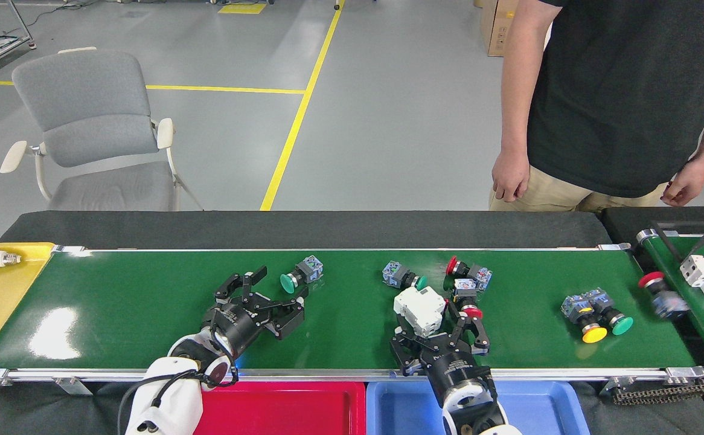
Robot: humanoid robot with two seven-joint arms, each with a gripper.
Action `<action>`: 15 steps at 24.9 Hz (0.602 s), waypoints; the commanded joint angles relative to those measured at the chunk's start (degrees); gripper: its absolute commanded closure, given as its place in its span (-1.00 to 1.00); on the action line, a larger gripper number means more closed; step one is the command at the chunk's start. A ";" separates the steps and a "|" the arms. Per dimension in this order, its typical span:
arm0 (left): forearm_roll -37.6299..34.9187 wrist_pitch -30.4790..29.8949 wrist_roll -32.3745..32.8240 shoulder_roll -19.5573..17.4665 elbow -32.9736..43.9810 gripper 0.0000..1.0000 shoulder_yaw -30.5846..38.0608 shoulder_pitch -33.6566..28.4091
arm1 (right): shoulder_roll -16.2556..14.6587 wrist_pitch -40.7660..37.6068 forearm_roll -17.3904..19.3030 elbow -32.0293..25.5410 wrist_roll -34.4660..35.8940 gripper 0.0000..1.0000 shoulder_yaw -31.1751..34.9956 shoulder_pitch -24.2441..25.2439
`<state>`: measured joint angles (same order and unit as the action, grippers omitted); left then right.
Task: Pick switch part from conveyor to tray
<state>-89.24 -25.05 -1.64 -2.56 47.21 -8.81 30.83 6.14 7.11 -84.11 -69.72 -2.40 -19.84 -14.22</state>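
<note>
Left gripper (270, 300) over the conveyor (116, 302), fingers spread, nothing between them. Green push-button switch (301, 275) lies just beyond its fingertips, up and to the right, apart from them; long axis runs left-right, green cap toward the gripper. Left arm is nearer this one. Right gripper (433, 329), also spread, reaches at the white circuit breaker (419, 308). Red tray (279, 411) empty, near edge.

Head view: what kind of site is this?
Probably a factory or lab sorting cell: a green conveyor carrying switch parts, sorting trays such as the red tray, and yellow floor lines.
</note>
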 commanded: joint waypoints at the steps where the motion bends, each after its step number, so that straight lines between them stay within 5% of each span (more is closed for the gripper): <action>1: 0.03 0.97 -0.64 0.01 -1.59 -0.98 0.29 2.21 | -0.08 -1.13 0.26 -0.41 -0.24 0.46 -0.64 -1.24; 3: 0.03 1.06 -0.64 0.01 -2.47 -0.96 0.29 2.48 | -0.87 -2.80 0.35 -0.59 -0.85 0.79 -1.34 -1.33; 5: 0.11 1.06 -0.73 0.09 -2.82 -0.82 0.37 2.48 | -1.31 -4.12 0.44 -1.29 -0.85 0.89 -1.34 -1.07; 8: 0.29 0.97 -0.82 -0.17 -2.82 -0.15 0.55 2.39 | -1.75 -6.05 0.44 -5.77 -0.41 0.89 -1.34 0.34; 11: 0.55 0.97 -3.63 -0.52 -2.91 0.54 0.64 1.86 | -7.46 -11.85 2.54 -17.99 -0.24 0.88 -0.46 5.87; 15: 0.73 0.36 -8.47 -0.87 -3.26 0.87 2.04 0.46 | -18.18 -21.87 11.51 -30.82 1.26 0.83 4.11 17.56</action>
<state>-88.78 -24.00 -7.65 -3.00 43.42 -7.17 30.89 -10.31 -10.10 -74.28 -97.50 -2.58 -17.26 2.17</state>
